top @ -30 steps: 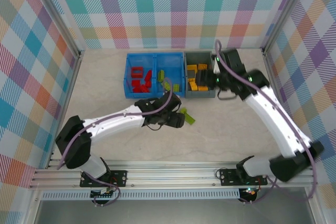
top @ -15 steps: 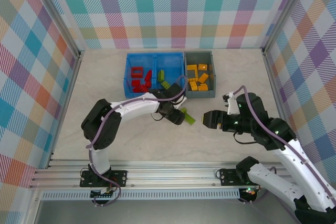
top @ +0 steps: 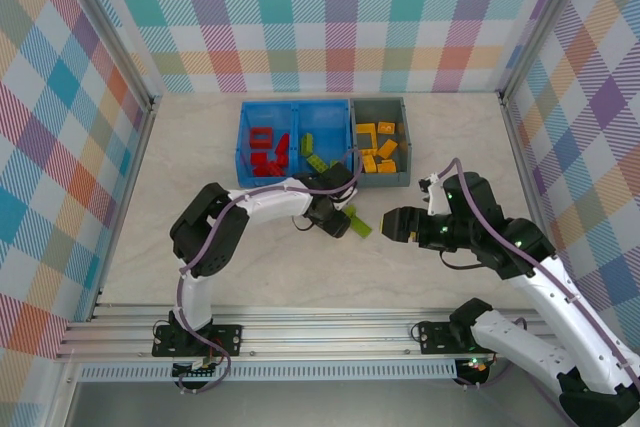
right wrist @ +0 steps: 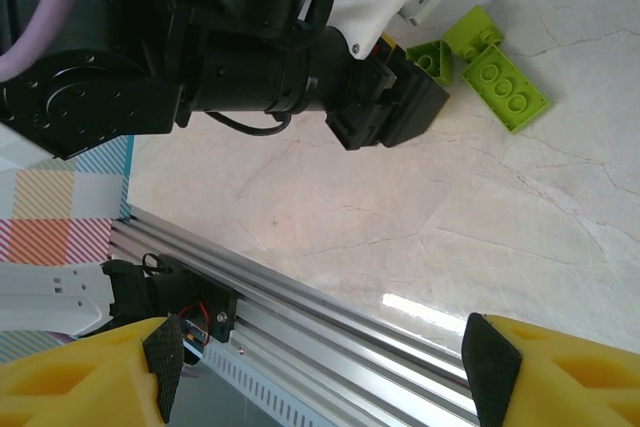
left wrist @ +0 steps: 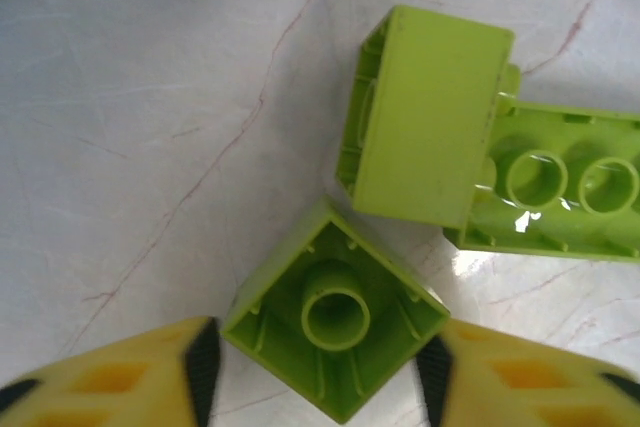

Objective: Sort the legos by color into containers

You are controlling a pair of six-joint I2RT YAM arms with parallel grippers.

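- The left arm (top: 260,205) comes up from its base at the near edge, folds at a dark elbow (well left of the middle) and sends its white forearm off to the right, low over the worktop (top: 200,147).
- The left pincer (top: 341,220) points right and downward. Seen from its own wrist, the yellow fingers (left wrist: 110,387) with black pads stand partway apart; whether they press on anything I cannot tell.
- The right arm (top: 565,307) rises from its base at the near right and leans in toward the middle.
- The right pincer (top: 392,223) points left, facing the left one, near it but apart, its fingers (right wrist: 80,377) spread wide.
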